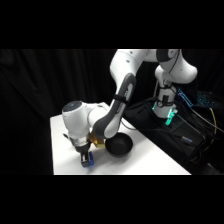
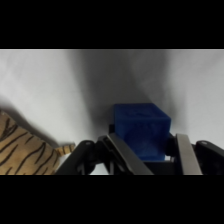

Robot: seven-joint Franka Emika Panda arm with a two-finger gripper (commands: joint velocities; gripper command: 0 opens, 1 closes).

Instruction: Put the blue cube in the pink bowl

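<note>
On the white table (image 1: 65, 160), blue cube (image 2: 140, 131) between pincer (image 2: 145, 150) fingers

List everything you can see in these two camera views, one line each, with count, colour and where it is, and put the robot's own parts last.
blue cube: one, bright blue, on the table between the gripper fingers, near the table's front edge in the side view.
black bowl: one, glossy black, on the table just right of the gripper.
tiger-striped object: one, tan with dark stripes, on the table beside the cube at the wrist view's lower left.
table: one, white, under everything.
equipment with cables: dark, with a green light, right of the table.
curtain: black, behind the table.
arm: one, white, reaching down from upper right.
gripper: one, black fingers on either side of the cube.
</note>
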